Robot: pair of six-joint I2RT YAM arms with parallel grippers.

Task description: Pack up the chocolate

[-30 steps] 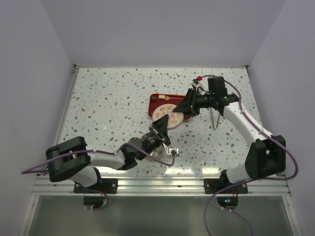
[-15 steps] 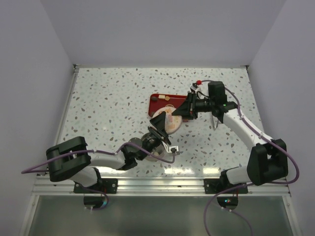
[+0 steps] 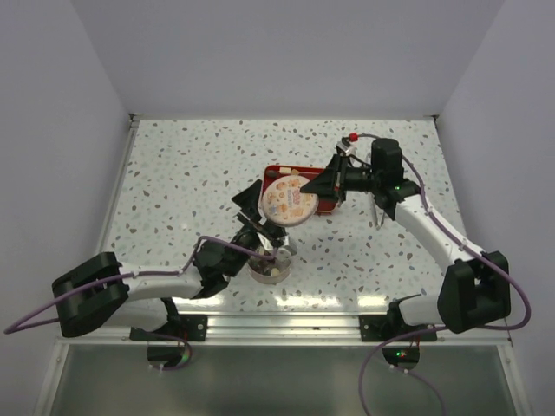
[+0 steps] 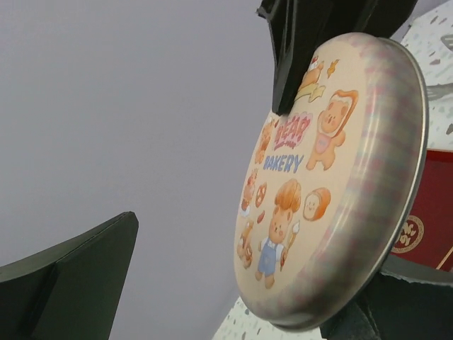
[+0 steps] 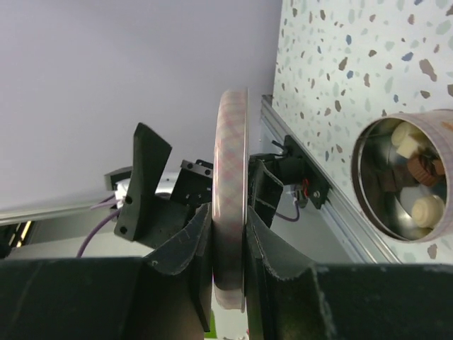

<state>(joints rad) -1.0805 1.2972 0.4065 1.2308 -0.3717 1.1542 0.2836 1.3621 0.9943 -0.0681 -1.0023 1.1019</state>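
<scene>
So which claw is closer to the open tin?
Left. The left claw hangs open just past the tin; the right claw is farther off over the red tray, gripping the lid.

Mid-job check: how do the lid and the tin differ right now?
The lid is held clear of the table, its rim pinched in the right tool; the tin stands on the table with no tool gripping it. The lid shows a printed face of cartoon bakery figures; the tin shows a shiny metal inside holding chocolate pieces. Both are round.
</scene>
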